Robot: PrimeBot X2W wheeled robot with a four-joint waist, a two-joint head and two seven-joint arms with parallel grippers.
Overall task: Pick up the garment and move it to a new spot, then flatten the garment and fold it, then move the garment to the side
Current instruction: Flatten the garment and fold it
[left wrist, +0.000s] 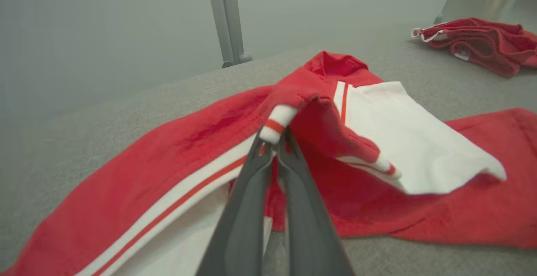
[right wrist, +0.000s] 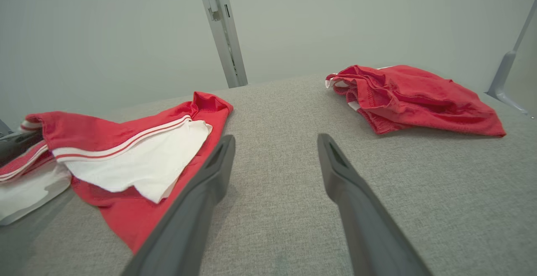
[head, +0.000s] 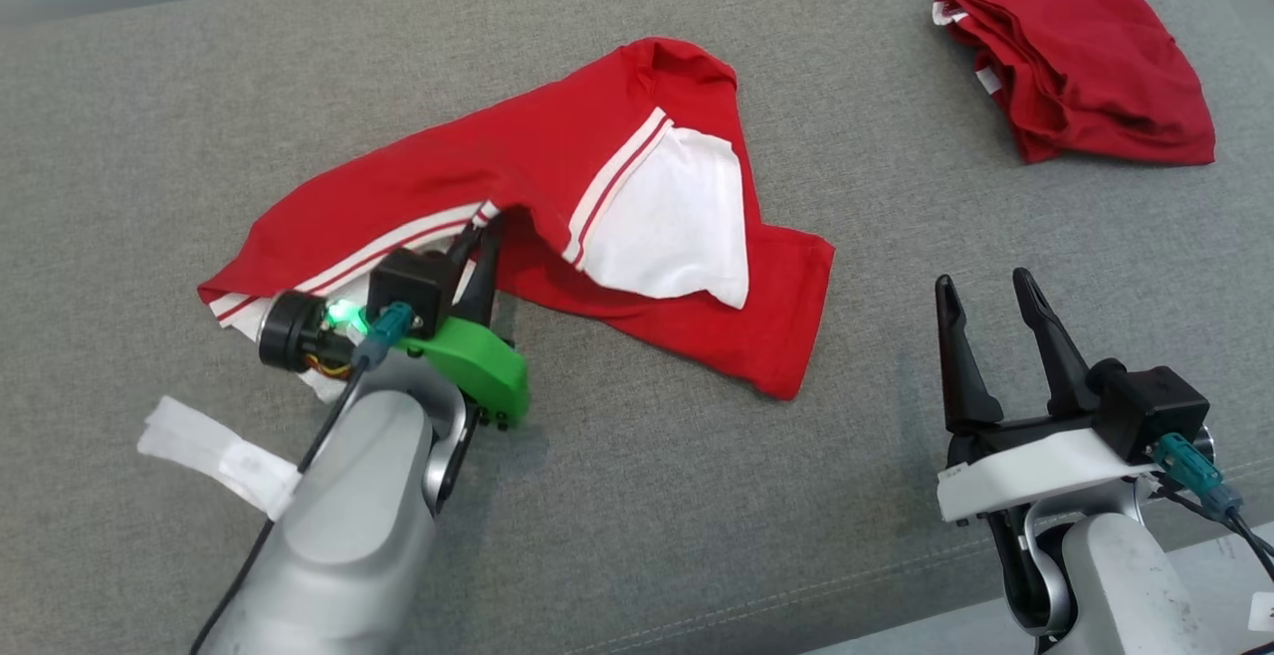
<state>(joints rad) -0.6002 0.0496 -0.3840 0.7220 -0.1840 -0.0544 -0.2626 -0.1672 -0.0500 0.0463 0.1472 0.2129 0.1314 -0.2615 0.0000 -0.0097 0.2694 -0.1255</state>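
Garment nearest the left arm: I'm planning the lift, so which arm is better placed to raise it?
Left. The left pincer is shut on a striped edge of the garment; the right pincer stands open over the grey surface, apart from it.

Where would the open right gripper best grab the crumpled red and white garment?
Probably the flat red corner nearest the right gripper, coming in low from the robot's right. That edge of the garment lies thin and loose on the grey cushion, far from the striped hem that the left gripper pinches, so the cloth would spread between them.
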